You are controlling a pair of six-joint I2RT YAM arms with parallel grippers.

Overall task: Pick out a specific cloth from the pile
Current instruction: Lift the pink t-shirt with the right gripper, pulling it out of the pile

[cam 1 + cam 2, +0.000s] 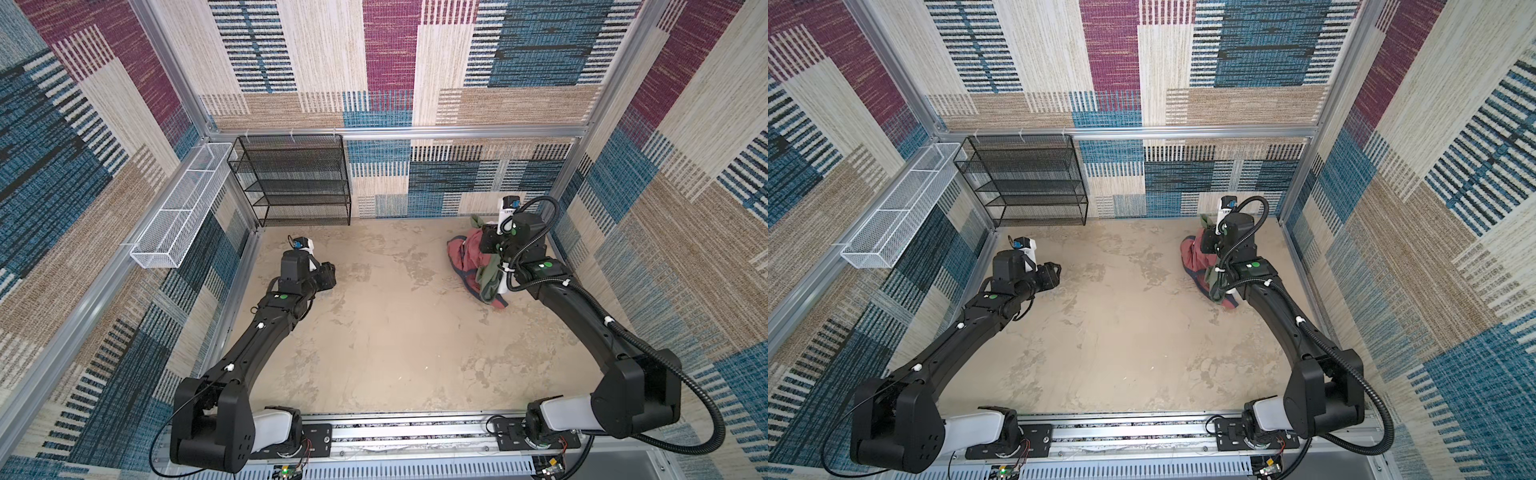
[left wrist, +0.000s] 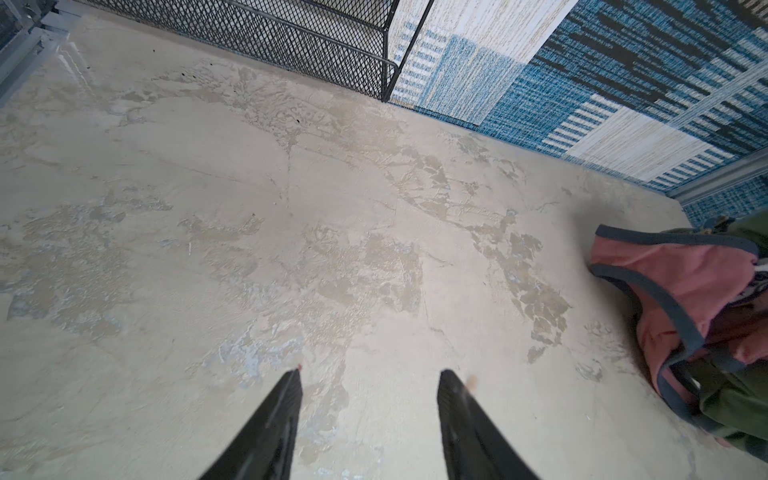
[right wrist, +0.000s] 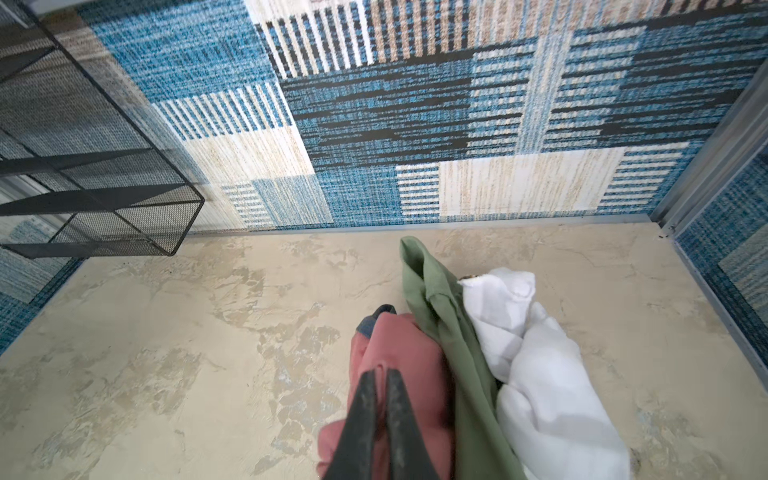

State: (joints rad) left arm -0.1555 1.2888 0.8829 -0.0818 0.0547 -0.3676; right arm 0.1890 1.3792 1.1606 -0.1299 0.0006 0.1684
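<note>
Now, left gripper [image 2: 370, 376]: black fingers spread, empty, over bare beige tabletop [image 1: 395, 332], likely kept clear.
cloth [image 1: 464, 254]: soft brick-red garment, grey-blue trim, far right corner, touching the pile.
right gripper [image 3: 380, 374]: pinching the cloth's fold, probably to draw it free.
pile [image 3: 540, 374]: olive-green and white garments, alongside.

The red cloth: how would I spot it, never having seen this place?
On the table, look to the far right corner, where a pile of clothes lies. The cloth is the red one with grey-blue edging, pinched in the right gripper, unlike the green garment and the white garment.
</note>
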